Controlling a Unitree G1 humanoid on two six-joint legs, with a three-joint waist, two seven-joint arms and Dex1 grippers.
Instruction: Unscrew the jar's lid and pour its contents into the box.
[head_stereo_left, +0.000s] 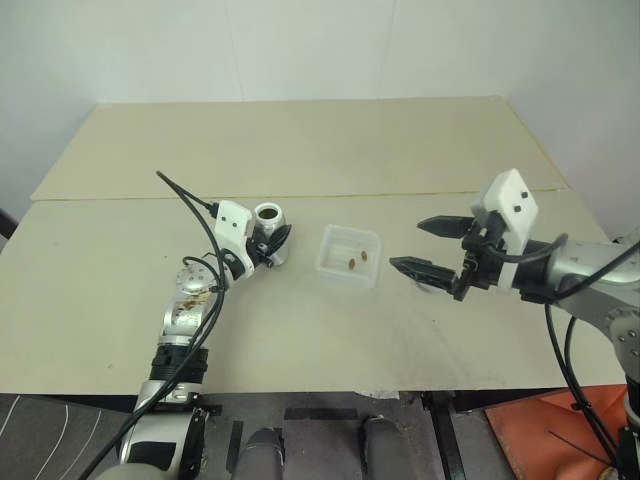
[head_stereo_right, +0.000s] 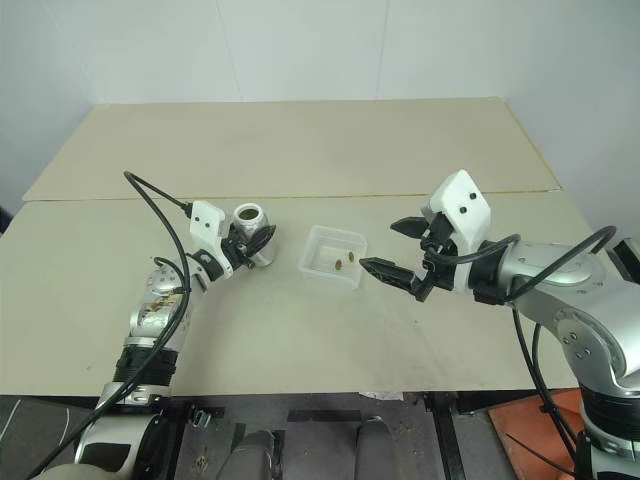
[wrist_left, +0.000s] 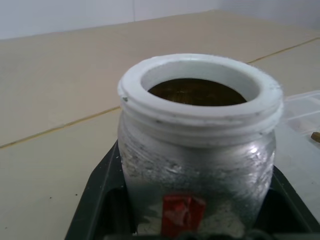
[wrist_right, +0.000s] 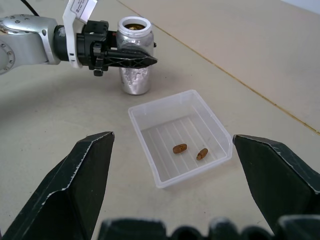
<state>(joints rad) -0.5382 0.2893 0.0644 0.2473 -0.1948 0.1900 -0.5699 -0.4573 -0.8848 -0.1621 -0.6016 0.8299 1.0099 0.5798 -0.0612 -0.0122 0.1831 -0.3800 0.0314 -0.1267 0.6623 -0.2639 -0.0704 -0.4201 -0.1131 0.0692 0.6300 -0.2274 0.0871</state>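
Observation:
The jar (head_stereo_left: 268, 225) stands upright on the table with its white-rimmed mouth (wrist_left: 200, 87) uncovered. My left gripper (head_stereo_left: 277, 243) is opening around its lower body, one black finger (wrist_right: 131, 60) lying across the side. Its inside looks dark brown, and I cannot tell whether anything is in it. The box (wrist_right: 190, 172), a clear shallow tray, sits just right of the jar. Two small brown pieces of the contents (wrist_right: 179, 148) lie on its floor. My right gripper (head_stereo_left: 406, 244) hovers right of the box, pointing at it, open and holding nothing. The lid is on the table, partly hidden by my right gripper.
The beige table (head_stereo_left: 300, 150) stretches far behind the jar and box, with a seam (head_stereo_left: 120, 199) running across it. Black cables (head_stereo_left: 190, 200) (head_stereo_left: 560, 350) loop from my left arm and hang from my right arm.

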